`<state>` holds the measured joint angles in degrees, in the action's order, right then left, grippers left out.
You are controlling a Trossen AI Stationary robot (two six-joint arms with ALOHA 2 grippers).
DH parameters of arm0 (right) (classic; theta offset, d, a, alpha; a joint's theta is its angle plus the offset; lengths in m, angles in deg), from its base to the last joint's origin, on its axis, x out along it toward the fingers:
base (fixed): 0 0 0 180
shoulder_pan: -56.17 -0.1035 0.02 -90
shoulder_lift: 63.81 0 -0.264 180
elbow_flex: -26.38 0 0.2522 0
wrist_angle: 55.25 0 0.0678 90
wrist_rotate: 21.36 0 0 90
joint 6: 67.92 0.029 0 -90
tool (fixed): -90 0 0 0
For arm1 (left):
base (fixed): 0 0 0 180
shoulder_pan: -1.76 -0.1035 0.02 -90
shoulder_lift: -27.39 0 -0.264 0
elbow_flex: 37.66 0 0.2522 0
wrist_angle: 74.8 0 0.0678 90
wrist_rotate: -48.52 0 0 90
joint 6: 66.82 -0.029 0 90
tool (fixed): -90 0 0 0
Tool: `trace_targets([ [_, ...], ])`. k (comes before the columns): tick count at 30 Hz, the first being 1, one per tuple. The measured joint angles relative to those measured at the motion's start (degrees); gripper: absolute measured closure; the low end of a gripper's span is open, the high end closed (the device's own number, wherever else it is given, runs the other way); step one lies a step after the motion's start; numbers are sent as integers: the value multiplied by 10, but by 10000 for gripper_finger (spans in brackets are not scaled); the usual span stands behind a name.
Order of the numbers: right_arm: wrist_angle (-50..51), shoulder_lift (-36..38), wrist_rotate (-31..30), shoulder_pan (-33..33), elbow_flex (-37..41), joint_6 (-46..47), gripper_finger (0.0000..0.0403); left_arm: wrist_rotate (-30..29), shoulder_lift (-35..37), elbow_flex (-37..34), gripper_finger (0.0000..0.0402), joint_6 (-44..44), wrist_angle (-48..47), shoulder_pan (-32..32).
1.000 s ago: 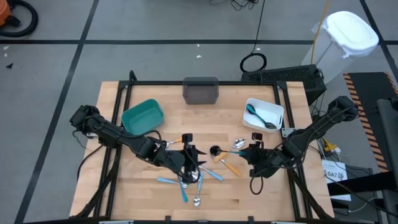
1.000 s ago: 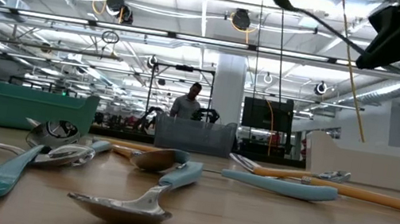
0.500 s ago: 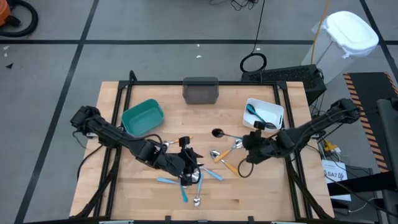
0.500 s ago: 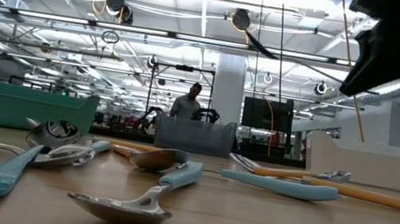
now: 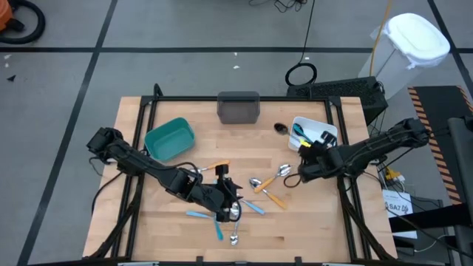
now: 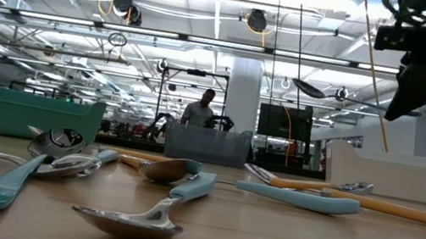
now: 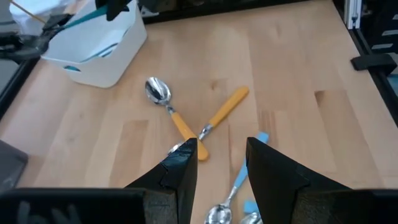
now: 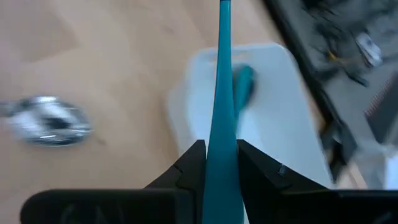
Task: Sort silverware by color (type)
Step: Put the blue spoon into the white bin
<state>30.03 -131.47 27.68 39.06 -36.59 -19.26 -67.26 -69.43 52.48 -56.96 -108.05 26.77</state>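
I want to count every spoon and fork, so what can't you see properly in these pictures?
- Pile under the left gripper: in the high view the arm covers some pieces, so no full count.
- White bin: the right gripper and its teal-handled spoon hide part of the inside.
- Grey bin: the low view shows only its wall.
- Right wrist view: the silver spoon is blurred.

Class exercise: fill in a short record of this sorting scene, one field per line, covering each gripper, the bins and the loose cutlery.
right gripper: shut on teal-handled spoon, held above white bin
left gripper: open, empty, well above pile of cutlery
white bin contents: teal-handled utensils
teal bin: contents not visible
grey bin: contents not visible
loose at table centre: two orange-handled spoons, crossed
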Motion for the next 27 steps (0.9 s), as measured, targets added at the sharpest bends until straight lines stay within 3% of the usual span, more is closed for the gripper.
trace_targets([
  [6, 74, -1, -10, 10, 0, 89, 335, 0, 0, 0, 265, -26, 3, -10],
  [14, 100, -2, -27, 11, 2, 76, 335, 0, 0, 0, 265, -33, 2, -27],
  [20, 97, -3, -24, 18, 49, 60, 335, 0, 0, 0, 265, -33, 2, -32],
  [27, 97, -3, -8, 53, 55, 100, 335, 0, 0, 0, 265, -35, 4, -31],
])
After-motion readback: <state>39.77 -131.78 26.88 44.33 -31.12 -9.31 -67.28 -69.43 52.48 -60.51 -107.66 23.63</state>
